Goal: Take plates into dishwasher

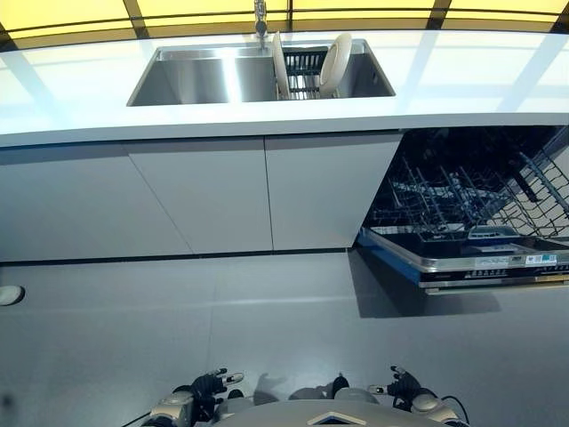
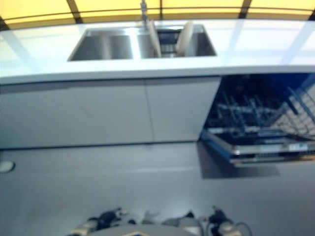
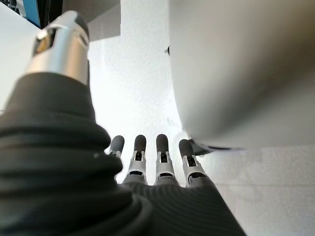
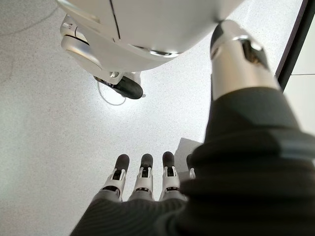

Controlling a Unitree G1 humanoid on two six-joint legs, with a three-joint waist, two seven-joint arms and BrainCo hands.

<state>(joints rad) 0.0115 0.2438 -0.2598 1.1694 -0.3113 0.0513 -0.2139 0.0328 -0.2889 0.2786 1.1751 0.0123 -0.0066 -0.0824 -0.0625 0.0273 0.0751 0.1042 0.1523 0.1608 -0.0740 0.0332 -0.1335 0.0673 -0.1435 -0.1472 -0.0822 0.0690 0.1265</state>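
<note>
Plates [image 1: 335,63], likely rigid, slick, breakable, well beyond both empty, straight-fingered hands: right hand [image 4: 142,184], left hand [image 3: 157,164]; grip upper rims.

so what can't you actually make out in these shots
- Plates in the sink: seen edge-on in the eye views, so their faces stay hidden, and there could be more than the two that show.
- Dishwasher: the right edge of both eye views cuts it off, and its dark racks hide whether anything is loaded.
- Small pale object on the floor: cropped by the left edge, too small to identify.
- Left hand and right hand: straight, holding nothing.
</note>
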